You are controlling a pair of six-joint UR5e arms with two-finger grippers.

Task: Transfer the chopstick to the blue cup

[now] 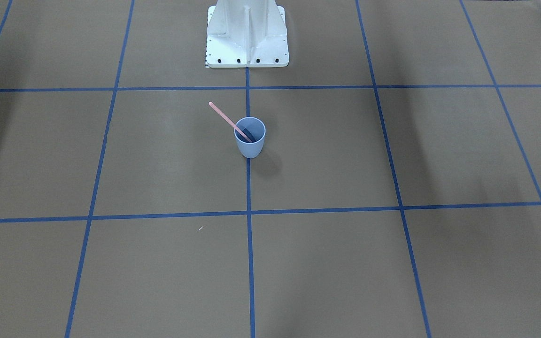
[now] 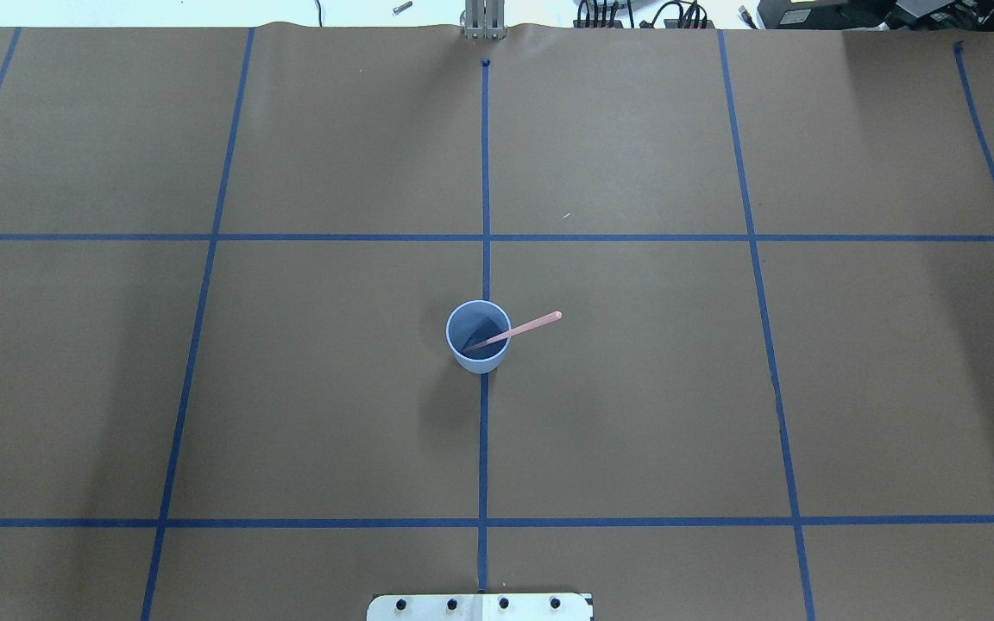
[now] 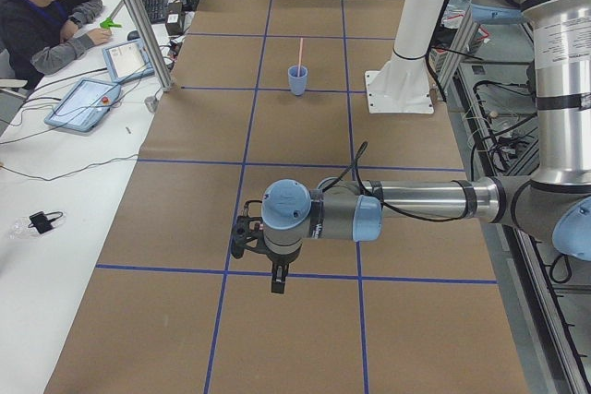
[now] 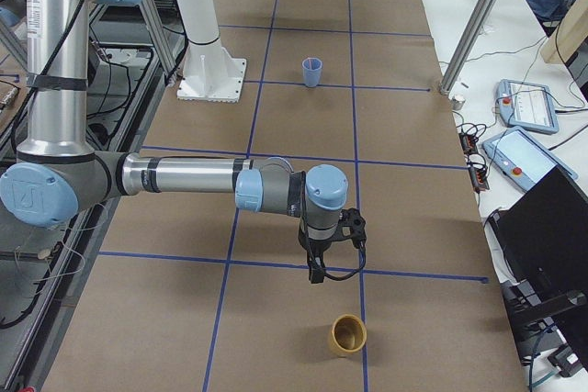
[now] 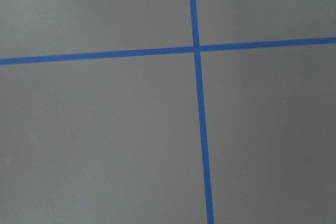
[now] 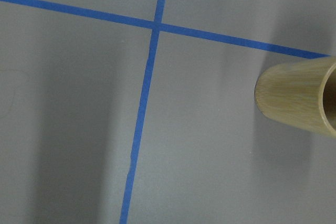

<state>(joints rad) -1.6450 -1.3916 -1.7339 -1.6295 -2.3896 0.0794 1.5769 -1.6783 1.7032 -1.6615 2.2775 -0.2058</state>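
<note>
The blue cup (image 1: pixel 250 148) stands upright on the centre tape line of the table; it also shows in the overhead view (image 2: pixel 481 362) and both side views (image 3: pixel 297 80) (image 4: pixel 312 72). One pale pink chopstick (image 1: pixel 223 117) stands in it, leaning on the rim with its upper end out over the table (image 2: pixel 531 325) (image 3: pixel 300 51). My left gripper (image 3: pixel 277 279) hangs far from the cup near the table's left end. My right gripper (image 4: pixel 317 273) hangs near the right end. Each shows only in a side view, so I cannot tell whether it is open or shut.
A bamboo cup (image 4: pixel 348 335) stands near my right gripper; it also shows in the right wrist view (image 6: pixel 296 95). The white robot base (image 1: pixel 247 37) is behind the blue cup. An operator (image 3: pixel 46 16) sits at a side desk with tablets (image 3: pixel 83 103).
</note>
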